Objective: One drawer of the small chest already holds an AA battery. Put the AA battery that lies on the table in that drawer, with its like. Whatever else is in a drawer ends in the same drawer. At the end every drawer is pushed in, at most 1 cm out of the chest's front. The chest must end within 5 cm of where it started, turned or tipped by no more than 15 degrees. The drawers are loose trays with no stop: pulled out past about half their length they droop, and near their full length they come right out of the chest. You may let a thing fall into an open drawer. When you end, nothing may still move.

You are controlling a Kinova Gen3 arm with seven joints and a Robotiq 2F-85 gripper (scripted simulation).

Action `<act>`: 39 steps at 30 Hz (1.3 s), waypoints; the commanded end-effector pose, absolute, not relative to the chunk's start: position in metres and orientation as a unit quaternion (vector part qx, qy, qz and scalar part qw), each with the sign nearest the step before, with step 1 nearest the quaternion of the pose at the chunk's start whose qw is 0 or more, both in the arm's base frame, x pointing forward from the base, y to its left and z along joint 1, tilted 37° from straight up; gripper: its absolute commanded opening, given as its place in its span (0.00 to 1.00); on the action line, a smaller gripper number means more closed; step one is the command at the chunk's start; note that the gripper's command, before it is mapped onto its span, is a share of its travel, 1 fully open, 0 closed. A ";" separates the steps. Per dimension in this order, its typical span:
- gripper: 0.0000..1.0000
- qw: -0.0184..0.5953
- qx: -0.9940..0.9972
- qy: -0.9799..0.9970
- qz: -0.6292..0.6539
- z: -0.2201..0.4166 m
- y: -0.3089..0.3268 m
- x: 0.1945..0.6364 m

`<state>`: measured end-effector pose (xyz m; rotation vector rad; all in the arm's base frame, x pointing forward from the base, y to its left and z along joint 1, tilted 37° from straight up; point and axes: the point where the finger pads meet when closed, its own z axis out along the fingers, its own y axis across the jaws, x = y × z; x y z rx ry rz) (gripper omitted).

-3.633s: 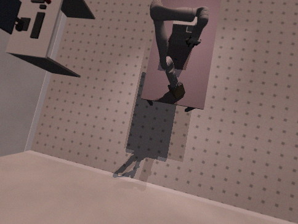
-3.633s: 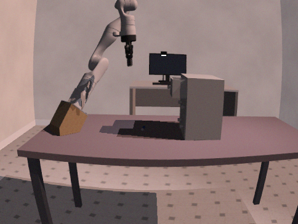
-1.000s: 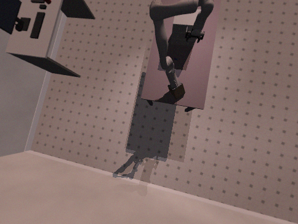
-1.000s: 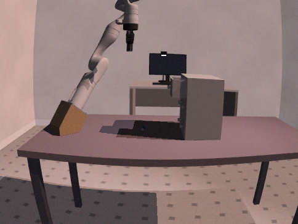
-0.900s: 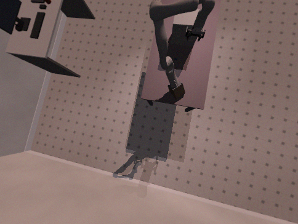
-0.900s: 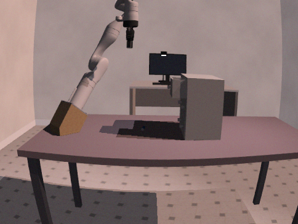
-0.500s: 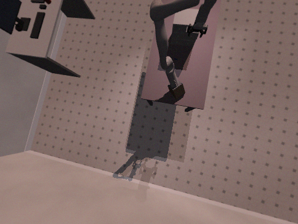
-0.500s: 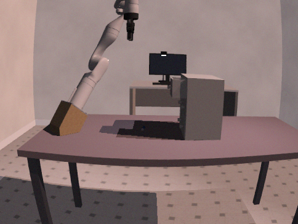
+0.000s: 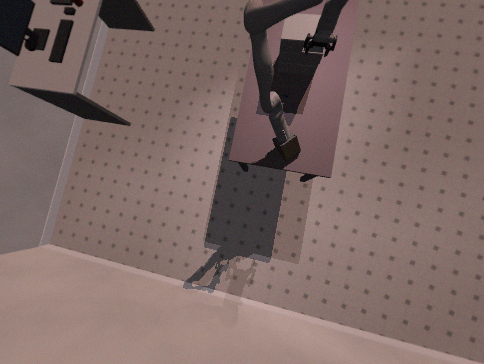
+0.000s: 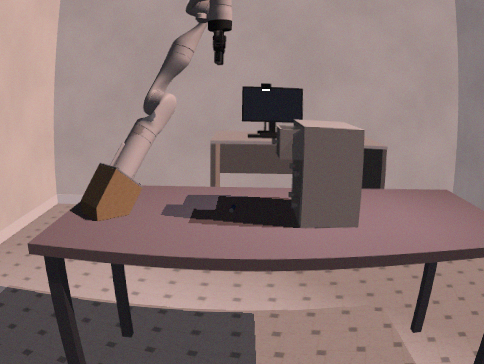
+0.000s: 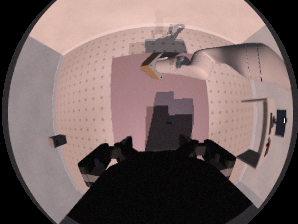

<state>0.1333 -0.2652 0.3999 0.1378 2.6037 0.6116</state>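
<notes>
Exterior view: two-finger gripper [image 9: 320,45] [image 10: 219,48] [image 11: 155,140] hangs high above table [image 9: 320,145] [image 10: 260,245] [image 11: 130,100], pointing down, fingers wide apart, nothing held. AA battery [image 9: 285,95] [image 10: 232,207] [image 11: 169,122] lies on tabletop, in shadow before drawer side of chest [image 9: 301,27] [image 10: 330,175]. Top drawer [image 10: 286,142] stands partly out; lower drawers appear in. Contents not visible; matching drawer unconfirmed. Remaining: confirm drawer, pick battery, deposit, push drawer in, settle.
</notes>
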 end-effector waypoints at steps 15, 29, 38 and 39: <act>1.00 0.228 0.045 0.947 0.220 0.467 -0.253 0.241; 1.00 0.229 0.042 0.947 0.219 0.472 -0.252 0.251; 1.00 0.235 0.019 0.948 0.214 0.470 -0.251 0.258; 1.00 0.236 0.014 0.948 0.213 0.470 -0.251 0.259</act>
